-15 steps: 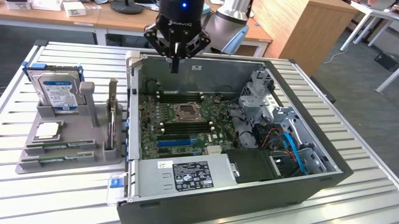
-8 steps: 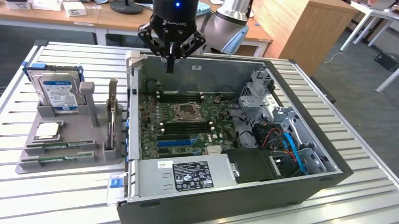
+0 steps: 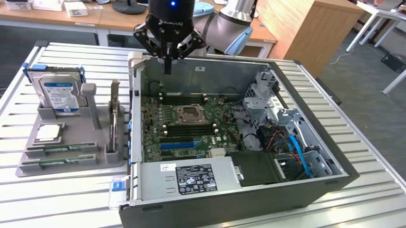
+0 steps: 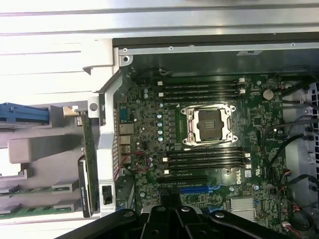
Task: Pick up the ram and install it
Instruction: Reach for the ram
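1. The gripper point(image 3: 167, 71) hangs over the open computer case point(image 3: 266, 206), close to its rear wall. Its fingers are pressed together and grip nothing.
2. Below the gripper, inside the case, lies the motherboard point(image 3: 184, 140) with the CPU socket point(image 3: 189, 114) and empty memory slots point(image 3: 190, 129).
3. One ram stick point(image 3: 60, 148) stands on edge in the grey tray point(image 3: 70, 169), outside the case, lower than the gripper and well apart from it.
4. The second ram stick point(image 3: 57, 161) stands just beside the first, slightly farther from the gripper.
5. A hard drive point(image 3: 60, 92) and an expansion card point(image 3: 115, 118) stand upright in the same tray, nearer to the gripper than the sticks.
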Tool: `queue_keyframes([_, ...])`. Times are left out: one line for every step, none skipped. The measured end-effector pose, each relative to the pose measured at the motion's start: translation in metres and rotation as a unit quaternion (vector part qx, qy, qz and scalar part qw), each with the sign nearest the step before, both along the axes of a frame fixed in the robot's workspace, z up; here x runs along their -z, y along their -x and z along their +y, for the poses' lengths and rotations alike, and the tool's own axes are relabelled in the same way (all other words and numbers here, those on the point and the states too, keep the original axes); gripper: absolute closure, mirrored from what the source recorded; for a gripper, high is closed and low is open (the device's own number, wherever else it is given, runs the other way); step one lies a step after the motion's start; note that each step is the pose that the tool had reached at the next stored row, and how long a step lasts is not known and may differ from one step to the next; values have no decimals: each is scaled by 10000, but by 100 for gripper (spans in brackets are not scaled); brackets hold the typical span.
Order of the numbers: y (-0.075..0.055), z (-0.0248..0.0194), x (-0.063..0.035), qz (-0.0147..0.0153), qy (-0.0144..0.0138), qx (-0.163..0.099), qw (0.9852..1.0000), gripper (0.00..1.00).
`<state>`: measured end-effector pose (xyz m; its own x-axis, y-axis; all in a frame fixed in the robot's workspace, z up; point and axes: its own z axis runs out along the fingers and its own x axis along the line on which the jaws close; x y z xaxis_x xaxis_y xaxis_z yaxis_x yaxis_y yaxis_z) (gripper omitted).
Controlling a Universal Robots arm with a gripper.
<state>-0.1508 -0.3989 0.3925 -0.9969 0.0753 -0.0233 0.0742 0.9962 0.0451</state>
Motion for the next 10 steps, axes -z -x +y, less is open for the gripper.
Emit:
queue_keyframes([14, 0, 0, 0, 0, 0, 10000, 89])
queue_keyframes([27, 0, 0, 0, 0, 0, 10000, 89])
queue_keyframes([40, 0, 0, 0, 0, 0, 10000, 89])
queue_keyframes([53, 0, 0, 0, 0, 0, 10000, 89])
queue_keyframes([71, 0, 0, 0, 0, 0, 10000, 89])
queue_keyframes([88, 0, 0, 1, 0, 0, 10000, 89])
queue_keyframes([107, 0, 1, 0, 0, 0, 10000, 89])
queue_keyframes([127, 0, 1, 0, 0, 0, 10000, 89])
queue_keyframes([147, 0, 1, 0, 0, 0, 10000, 89])
queue_keyframes([166, 0, 1, 0, 0, 0, 10000, 89])
